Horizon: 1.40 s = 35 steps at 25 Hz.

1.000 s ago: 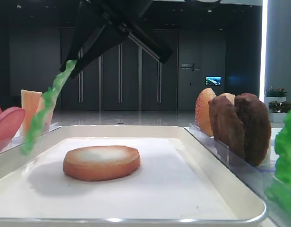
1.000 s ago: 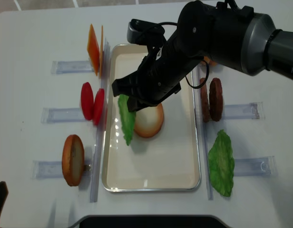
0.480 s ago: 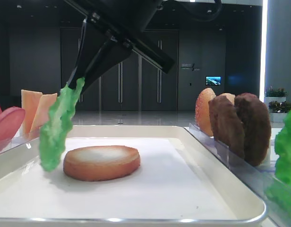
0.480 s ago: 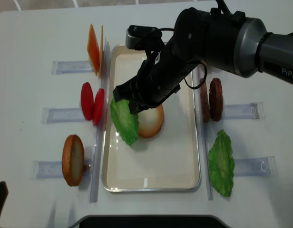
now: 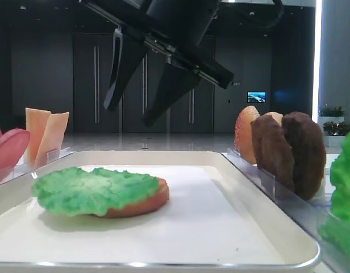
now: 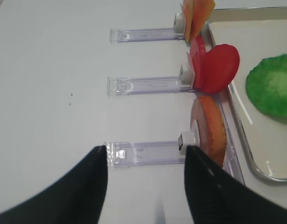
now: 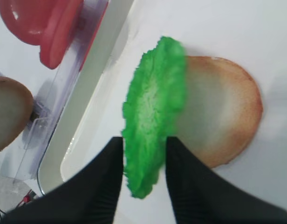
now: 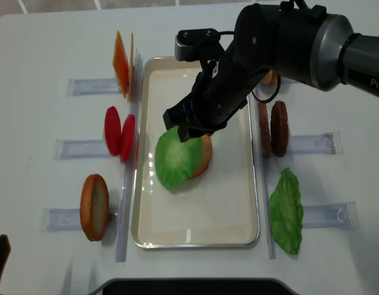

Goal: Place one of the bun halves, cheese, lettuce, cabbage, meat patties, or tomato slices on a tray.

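Observation:
The cream-white tray [image 8: 195, 227] holds a flat bun half [image 8: 205, 157] with a green lettuce leaf [image 8: 174, 157] draped over its left side. My right gripper [image 8: 186, 129] hangs open just above them; in the high exterior view its gripper [image 5: 126, 115] is clear of the lettuce [image 5: 92, 190]. The right wrist view shows the lettuce [image 7: 153, 112] still tipped up, mostly left of the bun half [image 7: 222, 116], between the spread fingers [image 7: 106, 186]. My left gripper [image 6: 146, 154] stands open and empty over the table, left of an upright bun half [image 6: 211, 130].
Clear racks flank the tray. On the left stand cheese [image 8: 120, 61], tomato slices [image 8: 119, 130] and a bun half [image 8: 94, 206]. On the right are meat patties [image 8: 279, 129] and another lettuce leaf [image 8: 287, 212]. The right arm reaches over the tray's far half.
The right gripper carried the hanging lettuce from the tray's left edge over the bun half, then opened. The lettuce dropped flat onto the bun.

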Available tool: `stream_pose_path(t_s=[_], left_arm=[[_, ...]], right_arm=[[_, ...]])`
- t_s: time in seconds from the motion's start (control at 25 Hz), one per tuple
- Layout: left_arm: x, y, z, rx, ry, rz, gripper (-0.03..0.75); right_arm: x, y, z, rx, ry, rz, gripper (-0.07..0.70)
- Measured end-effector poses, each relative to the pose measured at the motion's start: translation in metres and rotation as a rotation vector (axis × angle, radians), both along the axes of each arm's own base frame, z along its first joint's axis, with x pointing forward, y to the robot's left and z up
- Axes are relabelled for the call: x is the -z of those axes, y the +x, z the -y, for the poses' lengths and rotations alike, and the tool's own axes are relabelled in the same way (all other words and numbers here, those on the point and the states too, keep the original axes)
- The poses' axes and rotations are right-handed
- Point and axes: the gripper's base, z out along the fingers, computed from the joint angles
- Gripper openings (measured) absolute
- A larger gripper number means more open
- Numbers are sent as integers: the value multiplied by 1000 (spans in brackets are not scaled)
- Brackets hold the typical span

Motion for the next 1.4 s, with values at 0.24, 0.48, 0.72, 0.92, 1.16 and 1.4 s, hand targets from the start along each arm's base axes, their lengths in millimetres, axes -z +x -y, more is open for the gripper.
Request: stream_pose_path(t_s=[0.24,0.48,0.72,0.92,1.16,1.4], left_arm=[[0,0,0,0,0,0,408],[0,0,0,0,0,0,408],[0,0,0,0,0,0,408],[0,0,0,0,0,0,408],[0,0,0,0,0,0,408],[0,0,0,0,0,0,408]], right_arm=[[-33,19,14,-20,-197,93,435],[-109,34,23,95,-281,211,437],[-121,67,72,242,-297,226,430],[-122,116,195,502,-455,251,414],[-124,120,306,706,-459,189,412],[-125,64,325,710,-470,127,412]])
